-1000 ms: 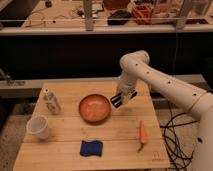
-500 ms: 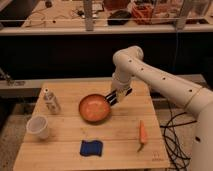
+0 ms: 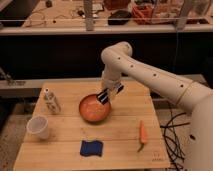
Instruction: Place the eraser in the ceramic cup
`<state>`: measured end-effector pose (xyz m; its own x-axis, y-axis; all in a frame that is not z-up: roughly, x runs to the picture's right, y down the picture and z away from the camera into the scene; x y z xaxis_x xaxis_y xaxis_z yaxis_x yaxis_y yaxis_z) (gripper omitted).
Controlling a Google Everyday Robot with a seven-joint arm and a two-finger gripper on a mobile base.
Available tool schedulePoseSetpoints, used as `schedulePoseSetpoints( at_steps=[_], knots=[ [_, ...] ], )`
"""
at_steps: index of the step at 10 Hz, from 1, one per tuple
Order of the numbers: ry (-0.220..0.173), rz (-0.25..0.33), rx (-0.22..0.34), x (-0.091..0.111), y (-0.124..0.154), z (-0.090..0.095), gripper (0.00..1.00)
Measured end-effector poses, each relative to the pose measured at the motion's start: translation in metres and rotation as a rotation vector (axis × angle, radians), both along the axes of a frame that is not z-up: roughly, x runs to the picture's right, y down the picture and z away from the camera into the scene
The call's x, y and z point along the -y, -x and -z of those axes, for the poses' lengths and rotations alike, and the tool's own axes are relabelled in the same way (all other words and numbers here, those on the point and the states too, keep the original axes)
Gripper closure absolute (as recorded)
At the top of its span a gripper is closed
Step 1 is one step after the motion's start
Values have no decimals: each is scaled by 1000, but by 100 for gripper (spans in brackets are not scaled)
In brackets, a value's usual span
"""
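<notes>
My gripper [image 3: 106,96] hangs over the right rim of the orange bowl [image 3: 94,109], at the middle of the wooden table. It is shut on the eraser [image 3: 103,96], a small black block with a pale stripe, held between the fingers above the bowl. The white ceramic cup [image 3: 39,127] stands upright near the table's left edge, well to the left of and nearer than the gripper. My white arm reaches in from the right.
A small clear glass bottle [image 3: 51,101] stands left of the bowl, behind the cup. A blue cloth-like pad [image 3: 92,148] lies at the front centre. A carrot [image 3: 143,134] lies at the front right. The table [image 3: 65,159] ends close to the cup at left.
The arm has swung left with the eraser, from the bowl's right side to over its right rim, nearer the cup.
</notes>
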<state>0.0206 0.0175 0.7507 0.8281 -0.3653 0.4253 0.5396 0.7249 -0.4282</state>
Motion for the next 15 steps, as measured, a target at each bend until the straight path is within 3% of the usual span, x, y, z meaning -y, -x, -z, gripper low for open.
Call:
schedulePoseSetpoints(
  at_steps=[4, 15],
  knots=[
    [-19, 16, 17, 8, 43, 16, 99],
    [-55, 57, 25, 8, 110, 40, 99]
  ],
)
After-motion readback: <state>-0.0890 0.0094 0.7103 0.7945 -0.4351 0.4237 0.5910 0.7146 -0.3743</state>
